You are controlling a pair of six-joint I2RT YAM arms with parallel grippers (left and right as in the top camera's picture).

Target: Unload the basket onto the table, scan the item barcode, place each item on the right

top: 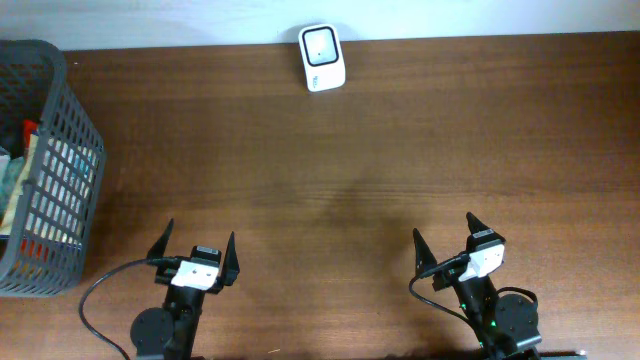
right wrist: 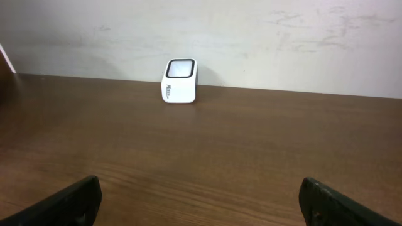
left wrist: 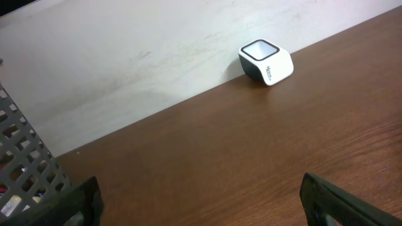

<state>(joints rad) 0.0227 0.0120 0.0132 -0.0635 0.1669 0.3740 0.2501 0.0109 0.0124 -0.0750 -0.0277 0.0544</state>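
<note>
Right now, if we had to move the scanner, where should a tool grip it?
Probably across the two flat dark sides of the scanner, low on the body, coming from above or the front. The top is the scan window, and the wall stands right behind it.

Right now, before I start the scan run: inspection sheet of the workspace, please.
Surface: brown wooden table, bare across the middle.
Job's things: white scanner at the far edge against the wall; dark mesh basket at the left edge holds packaged items, which are too hidden to identify.
Clutter: nothing seen.
Grippers: left gripper and right gripper are both open and empty, at the near edge and pointing toward the scanner.
Cables: black cable loops beside the left arm's base; a shorter one is at the right arm.
Surroundings: plain white wall with faint scuffs behind the table.
</note>
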